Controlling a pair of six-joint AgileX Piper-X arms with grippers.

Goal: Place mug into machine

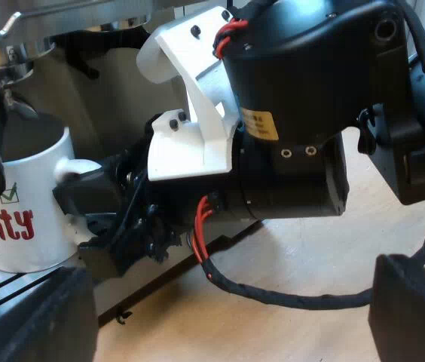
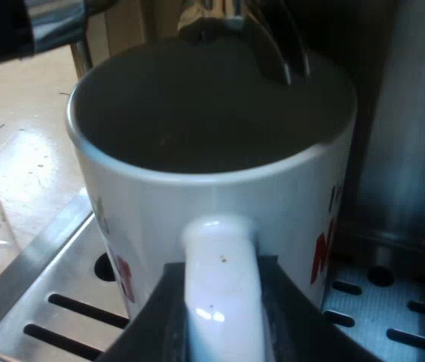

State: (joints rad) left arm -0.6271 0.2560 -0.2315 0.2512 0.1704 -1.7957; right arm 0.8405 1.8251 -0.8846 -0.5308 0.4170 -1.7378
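mug (image 2: pixel 212 188) rests on drip tray (image 2: pixel 54 294) under the spout (image 2: pixel 220 23), right gripper (image 2: pixel 220 324) clamping its handle (image 2: pixel 220 279); only release seems left; left gripper (image 1: pixel 227 309) spread empty

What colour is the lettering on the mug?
The lettering is red, on a white mug; the left wrist view shows it best.

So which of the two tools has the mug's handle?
The right tool, its fingers flanking the white handle of the mug; the left tool is open, holding nothing.
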